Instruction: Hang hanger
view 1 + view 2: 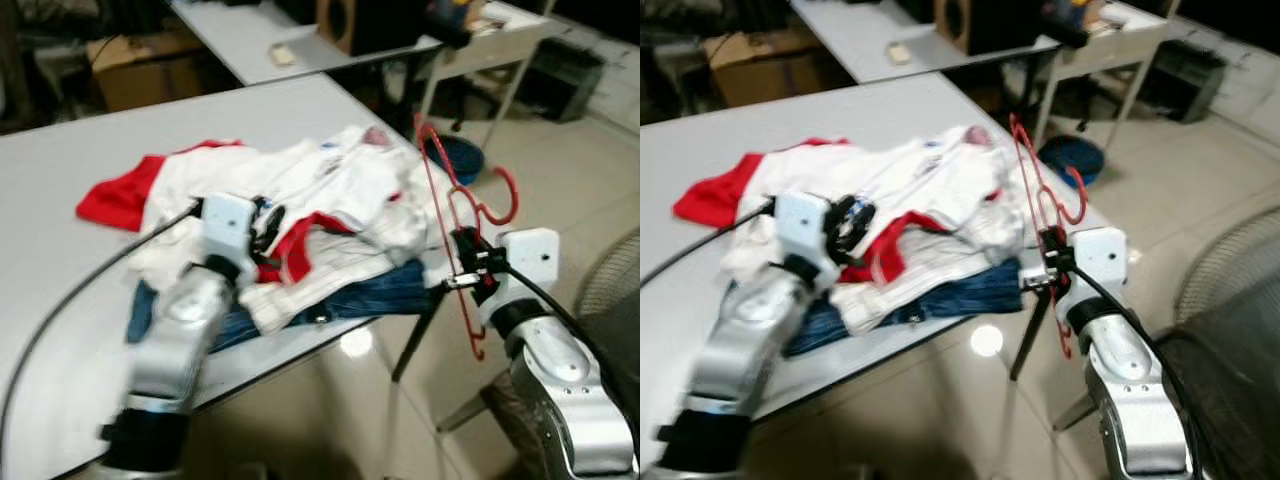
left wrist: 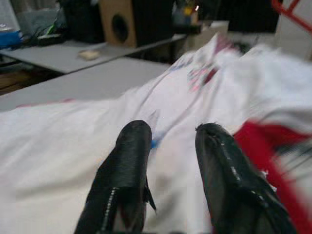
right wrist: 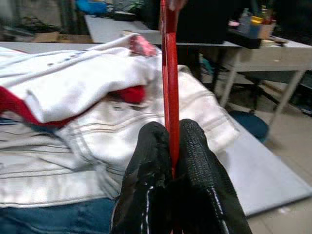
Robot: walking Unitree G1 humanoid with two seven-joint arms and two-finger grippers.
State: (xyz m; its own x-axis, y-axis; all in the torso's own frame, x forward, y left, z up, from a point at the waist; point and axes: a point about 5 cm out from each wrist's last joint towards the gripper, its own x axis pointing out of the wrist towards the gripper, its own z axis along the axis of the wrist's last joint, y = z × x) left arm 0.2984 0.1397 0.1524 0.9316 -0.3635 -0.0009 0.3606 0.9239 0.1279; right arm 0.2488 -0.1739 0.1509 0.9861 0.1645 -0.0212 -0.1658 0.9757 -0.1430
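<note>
Red hanger (image 1: 455, 205) up off the table (image 1: 60, 190) and pinched tight between the black fingers (image 3: 197, 165) of the right gripper (image 1: 462, 270), held roughly upright just past the table's near corner, hook (image 1: 505, 195) curling away toward the floor side. Pickup done, then; hanging itself not yet done, and no rail or rod anywhere to be made out, so a carry and a turn probably left to go. Left gripper (image 2: 170, 146) parted and holding nothing, hovering low over the heap of clothes (image 1: 300, 215), white on top, red and denim beneath. Room to move: open tiled floor (image 1: 560, 160) on the right, though a fan grille (image 1: 615, 290) close by that elbow and table legs (image 1: 415, 340) just under the hanger's lower end. Best way out likely up and right, clear of the clothes' edge.
</note>
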